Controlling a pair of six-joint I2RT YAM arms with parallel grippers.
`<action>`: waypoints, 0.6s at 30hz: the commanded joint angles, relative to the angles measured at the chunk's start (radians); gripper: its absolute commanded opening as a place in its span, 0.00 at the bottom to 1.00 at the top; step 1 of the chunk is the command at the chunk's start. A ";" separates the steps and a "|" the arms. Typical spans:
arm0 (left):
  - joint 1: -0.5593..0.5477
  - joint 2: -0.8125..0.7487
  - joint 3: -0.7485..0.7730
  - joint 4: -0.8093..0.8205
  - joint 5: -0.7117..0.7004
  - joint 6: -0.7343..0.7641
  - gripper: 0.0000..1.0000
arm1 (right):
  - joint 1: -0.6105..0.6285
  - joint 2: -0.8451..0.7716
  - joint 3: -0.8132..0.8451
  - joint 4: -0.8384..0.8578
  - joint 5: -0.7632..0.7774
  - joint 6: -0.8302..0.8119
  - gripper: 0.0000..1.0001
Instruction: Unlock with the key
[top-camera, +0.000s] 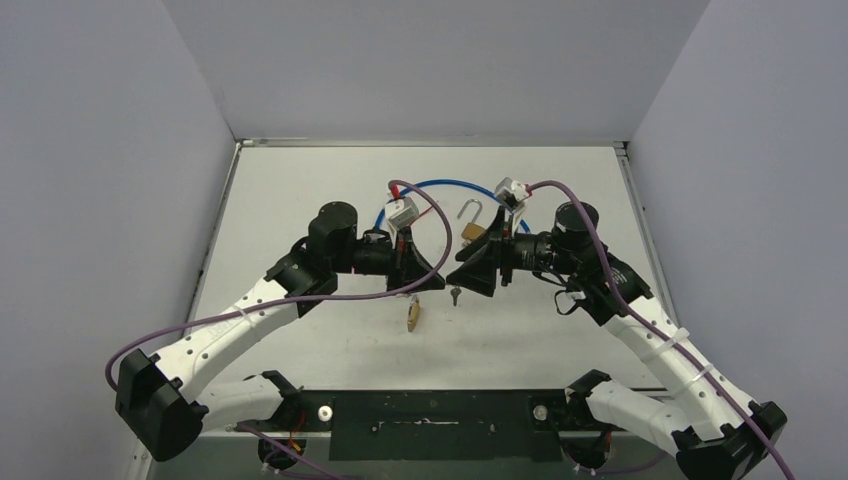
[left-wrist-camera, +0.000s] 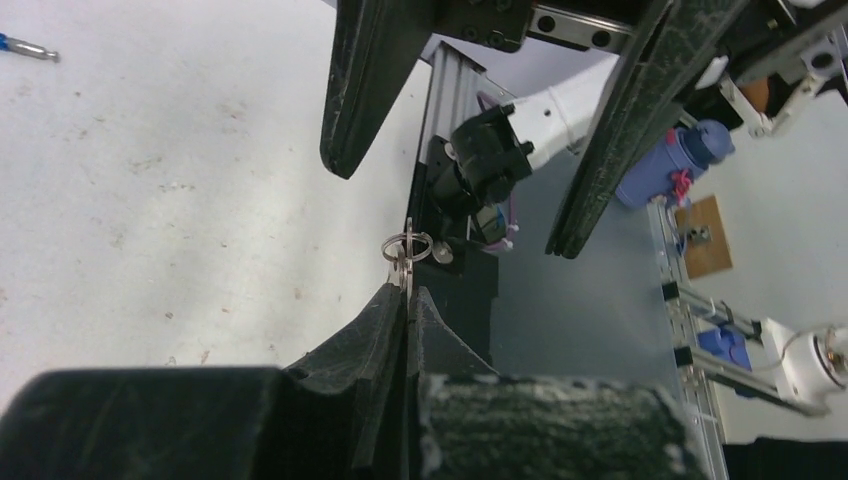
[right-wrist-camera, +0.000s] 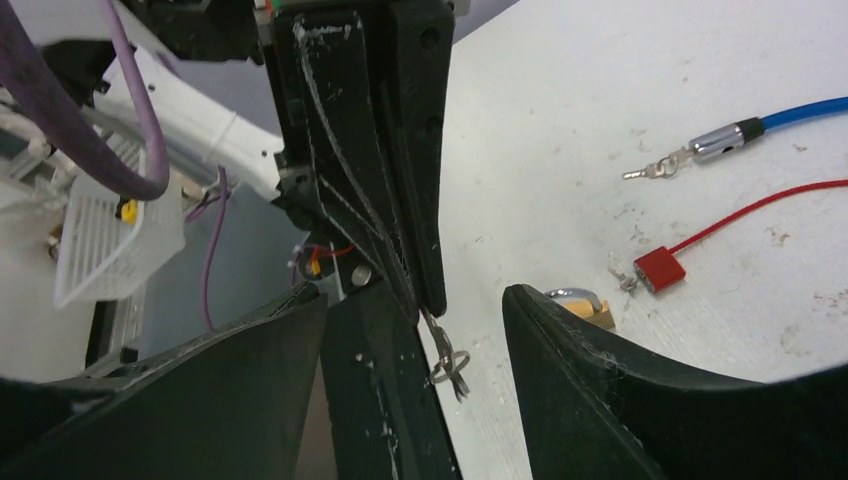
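Two arms meet above the middle of the white table (top-camera: 300, 200). Clamped tight, the left gripper (left-wrist-camera: 408, 300) pinches a small silver key (left-wrist-camera: 402, 260), its ring poking from the fingertips. Spread wide around them stands the right gripper (top-camera: 466, 272), holding nothing. Nearby, a brass padlock (top-camera: 413, 315) lies on the table.

Top view overhead, whole table (top-camera: 300, 190); 2 wrist views close, facing, sharing key ring (left-wrist-camera: 408, 247).

Table (top-camera: 300, 200) with padlock (top-camera: 473, 231), blue cable (top-camera: 440, 184)
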 joint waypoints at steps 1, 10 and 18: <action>0.010 -0.017 0.055 -0.030 0.156 0.089 0.00 | -0.002 -0.001 0.066 -0.127 -0.138 -0.147 0.66; 0.024 -0.004 0.057 0.067 0.244 0.043 0.00 | 0.050 0.046 0.077 -0.175 -0.124 -0.167 0.49; 0.046 0.006 0.060 0.085 0.266 0.030 0.00 | 0.069 0.052 0.081 -0.179 -0.118 -0.173 0.14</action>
